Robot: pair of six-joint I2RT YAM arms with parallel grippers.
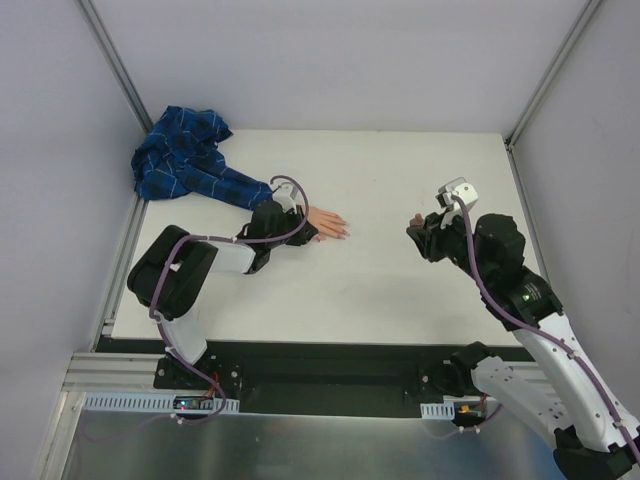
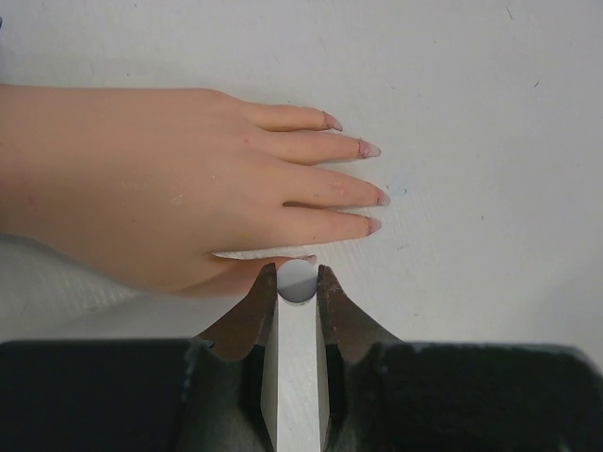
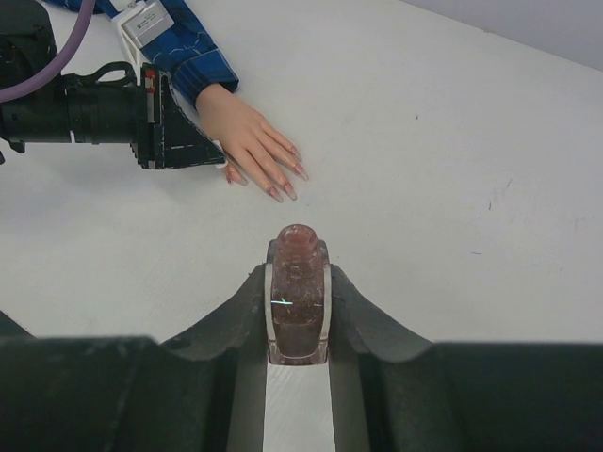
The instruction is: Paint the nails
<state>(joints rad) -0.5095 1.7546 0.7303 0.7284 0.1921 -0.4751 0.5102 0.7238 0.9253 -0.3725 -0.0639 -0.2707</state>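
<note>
Blue plaid sleeve (image 1: 190,165) is lying bunched at far-left corner of bench (image 1: 400,300). L end effector (image 2: 297,271) is sitting just beside thumb of fake hand (image 2: 170,179) and gripping a small round pale piece (image 2: 298,284); can't ID it. Hand is lying flat, palm down, left of bench centre. Nails (image 2: 369,149) are pointing right, showing pinkish-mauve. R end effector (image 3: 297,273), well apart to the right, is clamping a pinkish bottle (image 3: 298,311), neck facing the hand.
</note>
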